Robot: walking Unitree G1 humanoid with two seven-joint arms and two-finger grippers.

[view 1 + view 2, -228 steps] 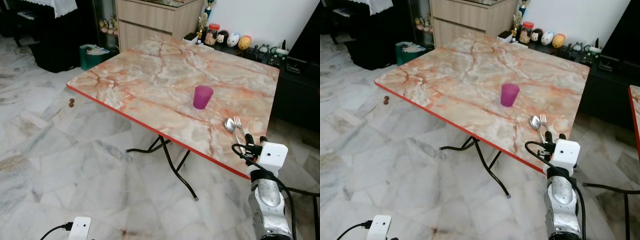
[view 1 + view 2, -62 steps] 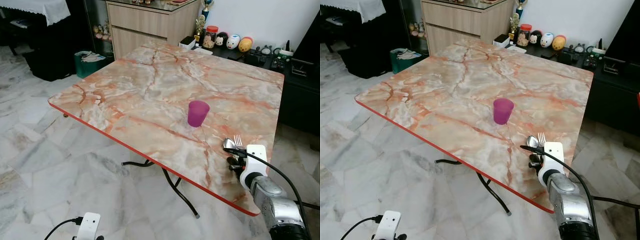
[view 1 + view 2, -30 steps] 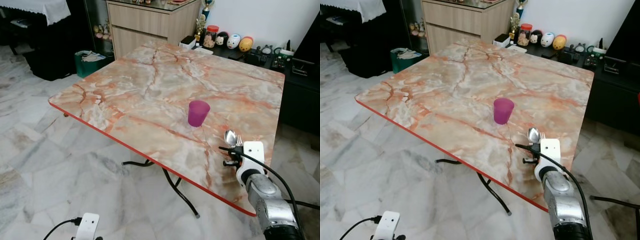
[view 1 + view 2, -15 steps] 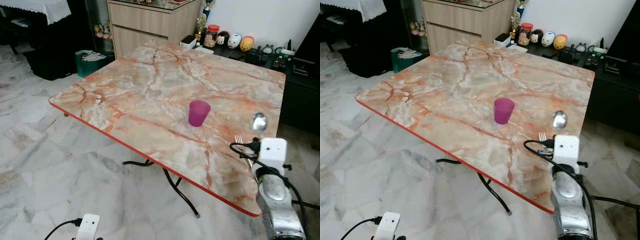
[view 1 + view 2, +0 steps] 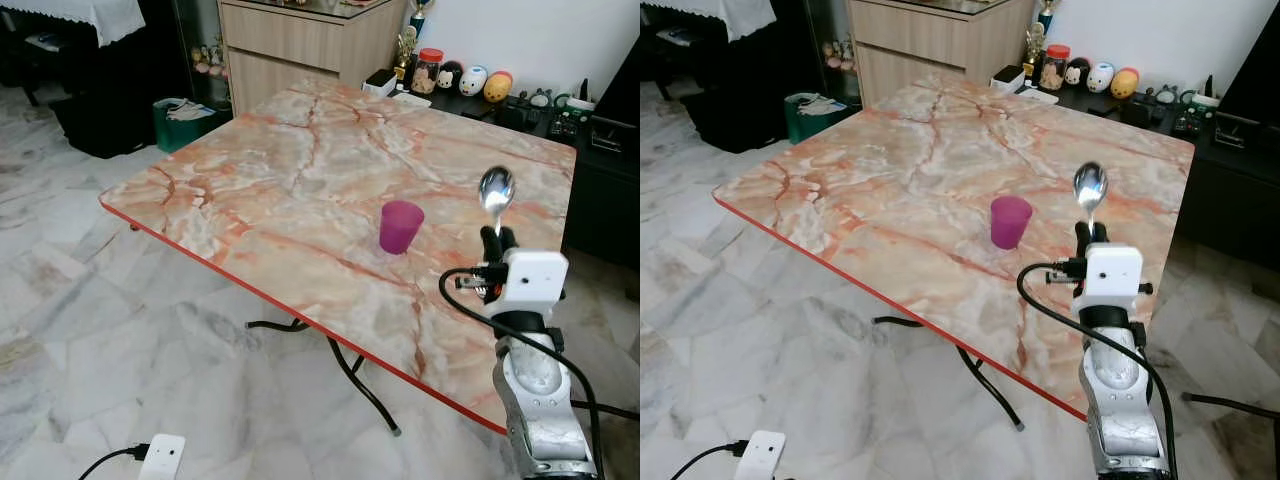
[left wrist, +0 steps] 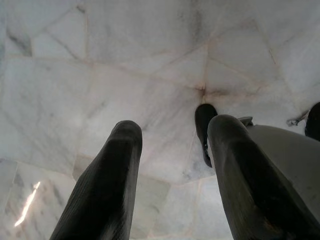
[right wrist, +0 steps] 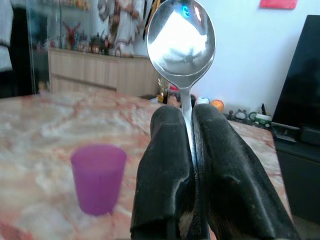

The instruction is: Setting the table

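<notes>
**Over the desk: spoon held upright**

Above the marble desk, the right gripper has its fingers clamped on the spoon handle, bowl up, just right of the purple cup, likely to reposition it. Left gripper hangs parted over floor.

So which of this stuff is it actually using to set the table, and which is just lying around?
For the job: the spoon pinched in the right gripper, the purple cup, the marble table.

Just lying about: toy figures on the low shelf, green bin.
</notes>
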